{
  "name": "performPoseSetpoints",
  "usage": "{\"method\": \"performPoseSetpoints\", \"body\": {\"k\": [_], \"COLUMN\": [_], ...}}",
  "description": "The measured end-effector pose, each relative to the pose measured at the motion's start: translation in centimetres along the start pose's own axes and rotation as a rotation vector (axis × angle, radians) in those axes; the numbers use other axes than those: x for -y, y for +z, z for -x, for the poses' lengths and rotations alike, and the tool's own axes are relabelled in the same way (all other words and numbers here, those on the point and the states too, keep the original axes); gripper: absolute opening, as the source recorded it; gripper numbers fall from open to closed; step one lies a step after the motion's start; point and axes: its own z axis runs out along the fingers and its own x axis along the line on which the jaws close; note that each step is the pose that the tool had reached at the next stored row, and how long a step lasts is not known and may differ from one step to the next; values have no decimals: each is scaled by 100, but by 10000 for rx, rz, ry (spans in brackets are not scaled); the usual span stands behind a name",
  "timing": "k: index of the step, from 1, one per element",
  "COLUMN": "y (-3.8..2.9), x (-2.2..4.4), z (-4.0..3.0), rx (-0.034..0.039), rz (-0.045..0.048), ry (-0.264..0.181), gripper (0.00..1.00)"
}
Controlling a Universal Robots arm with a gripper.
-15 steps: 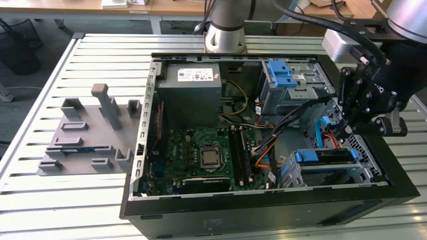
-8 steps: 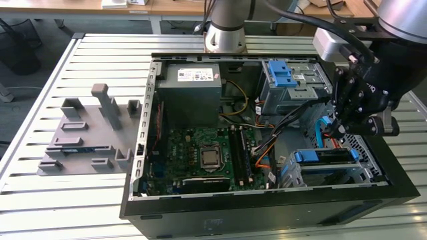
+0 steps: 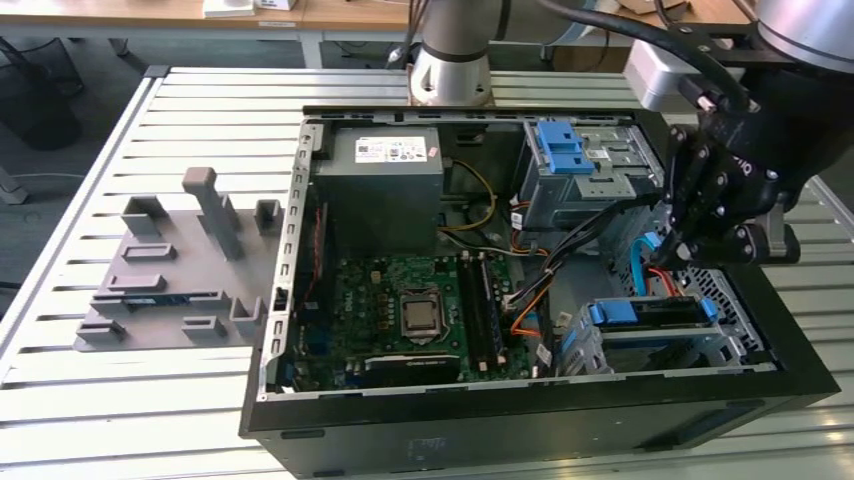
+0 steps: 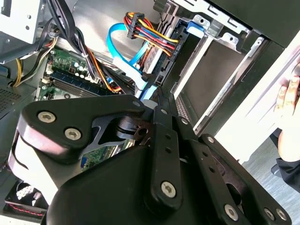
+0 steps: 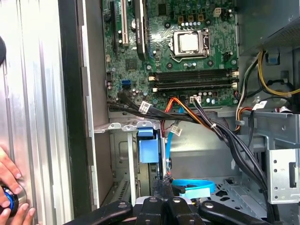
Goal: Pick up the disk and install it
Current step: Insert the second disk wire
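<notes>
Open computer case (image 3: 534,420) lying on the slatted table (image 3: 134,420), with the claw (image 3: 687,255) hanging over its drive-cage corner. Judged to be late in the install step rather than the pick-up: what looks like the disk (image 3: 650,312), blue-framed and seen edge-on, sits in the cage just below the claw, apparently apart from it. Clenched, by the look of the linkage drawn together in both wrist views, with nothing seen between the tips. Calls next for a check that the disk is fully home, and for care with the wiring close by. In the exterior view, beyond the claw, the grey power supply (image 3: 387,170); well off to the far side, a grey fixture plate (image 3: 174,270). In the first wrist view, ahead of the claw, the motherboard (image 5: 187,42); right beside the tips, a blue flat cable (image 5: 194,187); outside the case wall, a person's hand (image 5: 9,185) on a small dark-and-blue object.
</notes>
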Motion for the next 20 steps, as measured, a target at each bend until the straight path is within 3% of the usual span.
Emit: {"method": "performPoseSetpoints", "body": {"k": [7,13,20], "y": [-52,-58,-59], "x": [-11,-22,-23], "z": [50,196,216], "rx": [-4,-193,-244], "rz": [-1,-15,-19], "ry": [-1,-5,-6], "gripper": [11,11,11]}}
